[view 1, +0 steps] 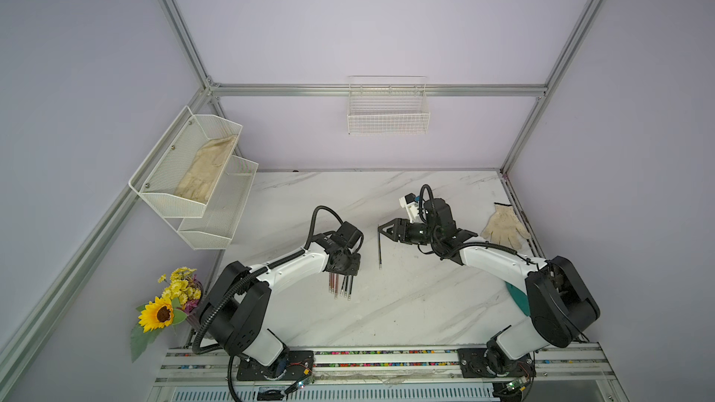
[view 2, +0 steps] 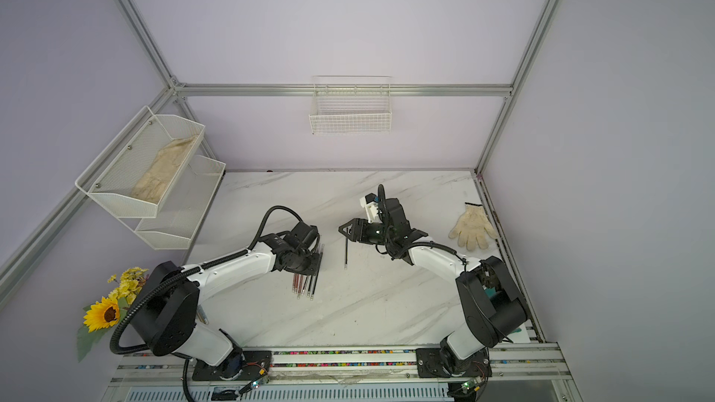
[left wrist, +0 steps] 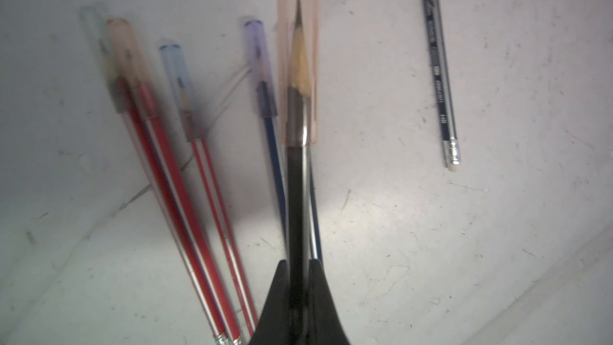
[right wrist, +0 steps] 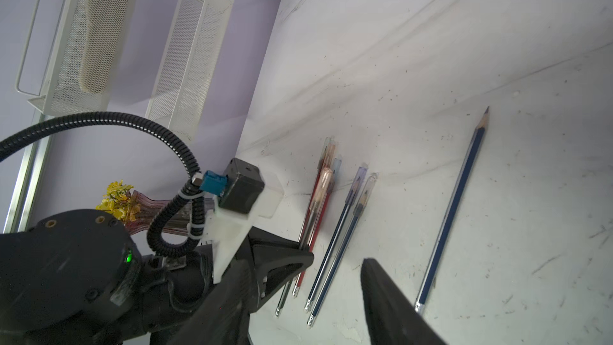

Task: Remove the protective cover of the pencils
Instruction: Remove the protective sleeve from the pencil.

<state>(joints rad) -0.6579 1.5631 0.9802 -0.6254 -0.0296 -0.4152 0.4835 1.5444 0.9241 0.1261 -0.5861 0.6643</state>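
Note:
Several pencils [view 1: 340, 286] lie side by side on the marble table [view 1: 406, 303], just under my left gripper [view 1: 343, 264]. In the left wrist view they have red and blue shafts with translucent covers [left wrist: 124, 58] over their tips. My left gripper [left wrist: 300, 288] is shut on a black pencil [left wrist: 298, 194] whose tip sits inside a peach cover [left wrist: 310, 11]. One blue pencil [view 1: 380, 249] lies apart with its tip bare [right wrist: 485, 117]. My right gripper [view 1: 381, 233] stands open above that pencil's far end, with nothing between its fingers.
A pale work glove [view 1: 505, 226] lies at the table's right edge. White mesh shelves [view 1: 193, 172] holding another glove hang on the left wall, and a wire basket [view 1: 388, 110] hangs on the back wall. A vase of sunflowers [view 1: 170, 303] stands at the front left.

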